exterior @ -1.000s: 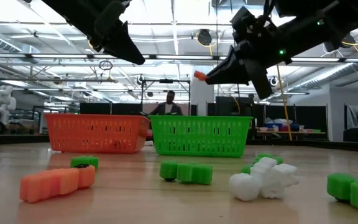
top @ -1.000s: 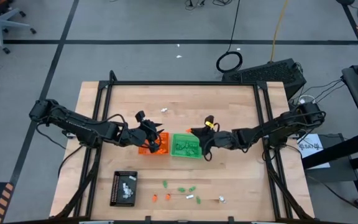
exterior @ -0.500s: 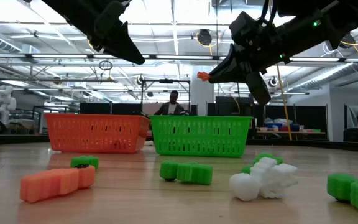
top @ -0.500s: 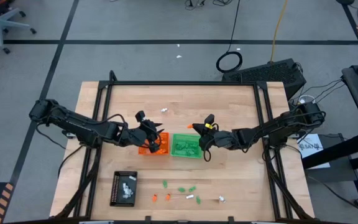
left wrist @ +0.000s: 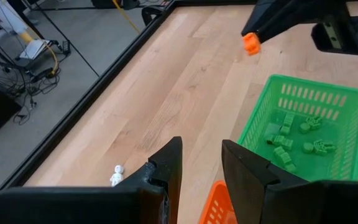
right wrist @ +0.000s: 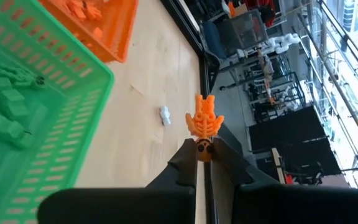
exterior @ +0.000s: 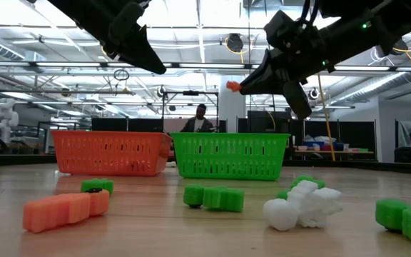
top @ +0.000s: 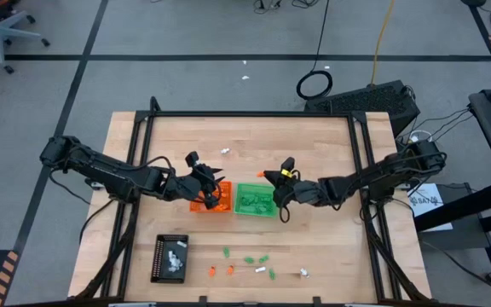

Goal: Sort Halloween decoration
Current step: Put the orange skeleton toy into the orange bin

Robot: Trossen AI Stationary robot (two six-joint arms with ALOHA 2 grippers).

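Observation:
My right gripper (right wrist: 202, 155) is shut on a tiny orange trinket (right wrist: 204, 120), high above the table by the green tray's (top: 255, 199) far right corner; the trinket also shows in the low view (exterior: 232, 86) and the left wrist view (left wrist: 250, 43). My left gripper (left wrist: 201, 168) hangs open over the orange tray (top: 210, 197), nothing between its fingers. The green tray (left wrist: 303, 134) holds several green trinkets, and the orange tray (right wrist: 92, 18) holds orange ones. Loose orange (exterior: 66, 209), green (exterior: 212, 198) and white (exterior: 302, 205) trinkets lie near the table's near edge. My right gripper pinches the orange trinket by its rounded lower end (right wrist: 202, 148) between its two fingertips. The fingers come almost level from the table's right. The rest of the trinket sticks out past the fingertips, lifted clear of the table and of both trays.
A black tray (top: 170, 257) with white pieces sits at the near left. One white trinket (left wrist: 115, 176) lies alone on the wood beyond the trays, toward the far edge. Bare wood spreads around the two trays; a black frame runs along the table's edges.
My right gripper has rolled about the line it points along, still shut on the orange trinket, which has turned with it and stayed in the air above the green tray's far side.

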